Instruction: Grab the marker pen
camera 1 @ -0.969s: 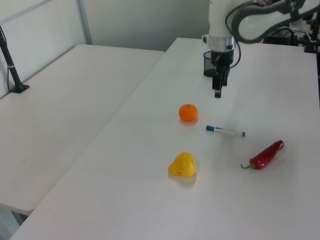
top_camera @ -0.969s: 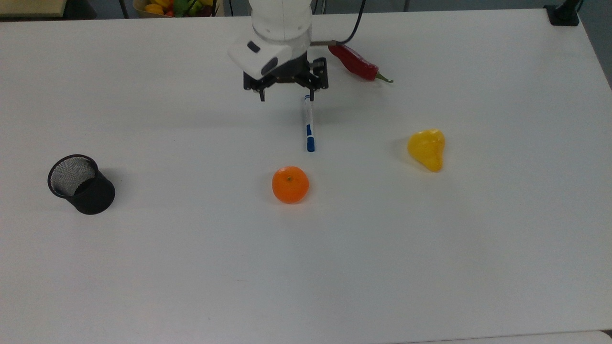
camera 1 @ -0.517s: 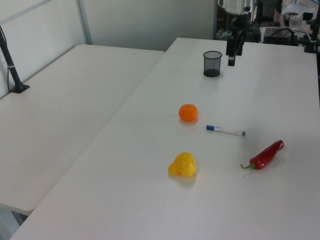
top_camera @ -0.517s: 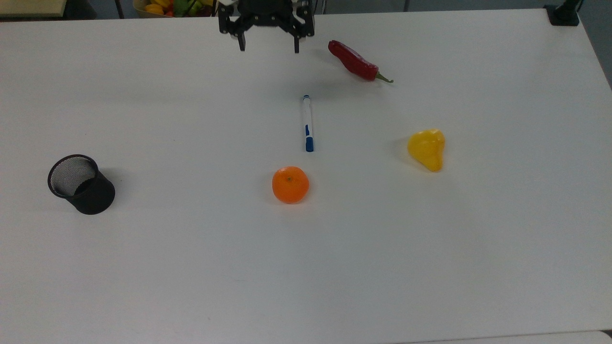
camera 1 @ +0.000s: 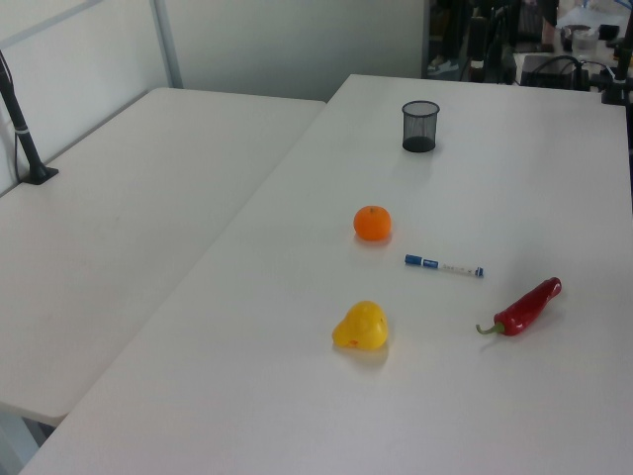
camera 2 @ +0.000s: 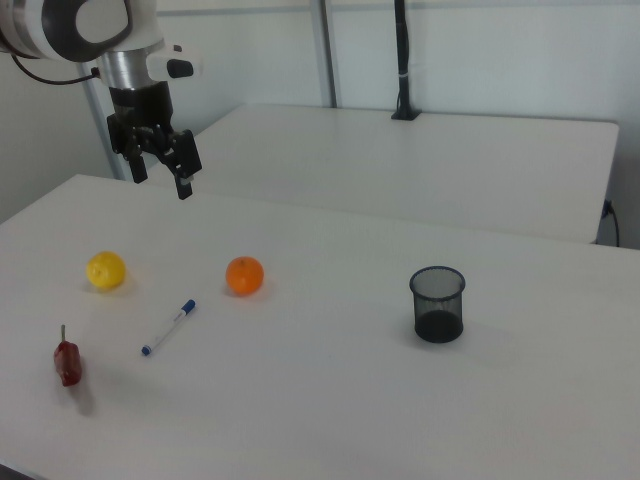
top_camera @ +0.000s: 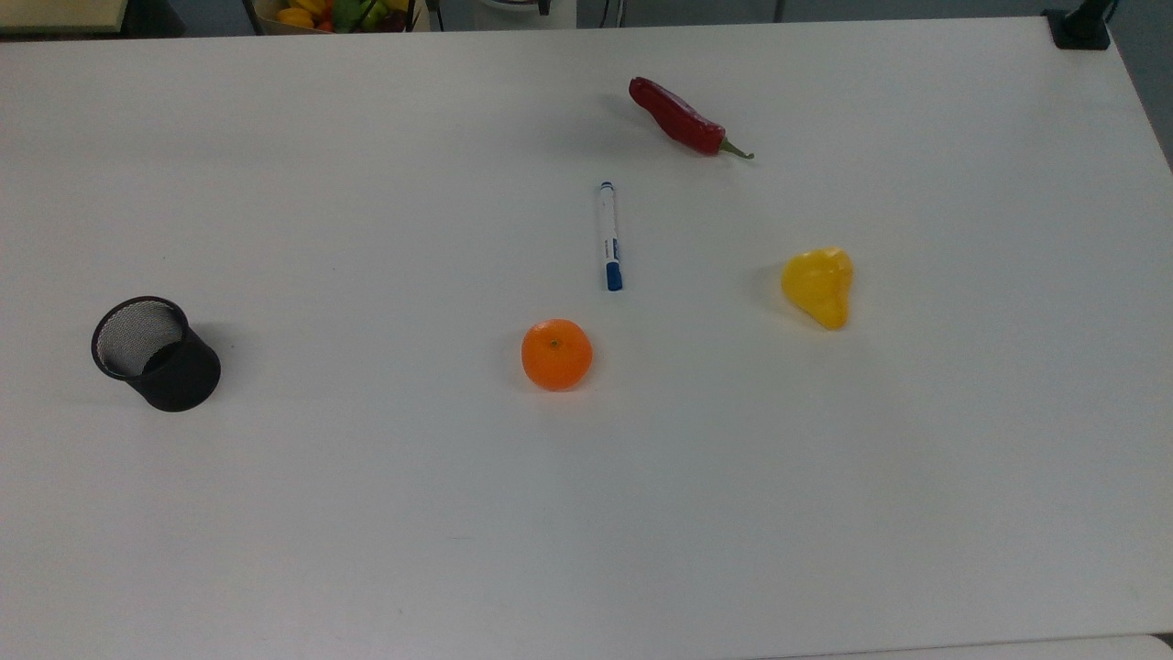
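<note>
On the top view's left the black mesh pen cup (top_camera: 156,354) stands upright on the white desk (top_camera: 367,513), well apart from everything else. Moving right along the top view, the orange (top_camera: 557,354) sits near the middle of the desk, and just above and right of it the marker pen (top_camera: 608,236) lies flat on the bare surface, nothing touching it, its blue cap pointing toward the orange and its white barrel running up the frame toward the red chili (top_camera: 683,118). The chili lies at a slant near the desk's far edge, green stem toward the top view's right. Further right again the yellow pear-shaped fruit (top_camera: 818,286) rests alone. In the left view the order runs differently: the yellow fruit (camera 1: 360,328) low in the frame, the orange (camera 1: 373,223) above it, the marker pen (camera 1: 443,265) lying between orange and chili (camera 1: 527,307), and the mesh cup (camera 1: 419,126) up near the far end. Over to the right view: the hand (camera 2: 160,177) hangs high above the desk at the right view's upper left, well clear of the objects, its two black fingers (camera 2: 185,187) spread apart with nothing between them. Below it sit the yellow fruit (camera 2: 105,270), then the chili (camera 2: 67,362) near the edge, the marker pen (camera 2: 168,327), the orange (camera 2: 244,275), and the cup (camera 2: 437,303) far off on the right view's right.
</note>
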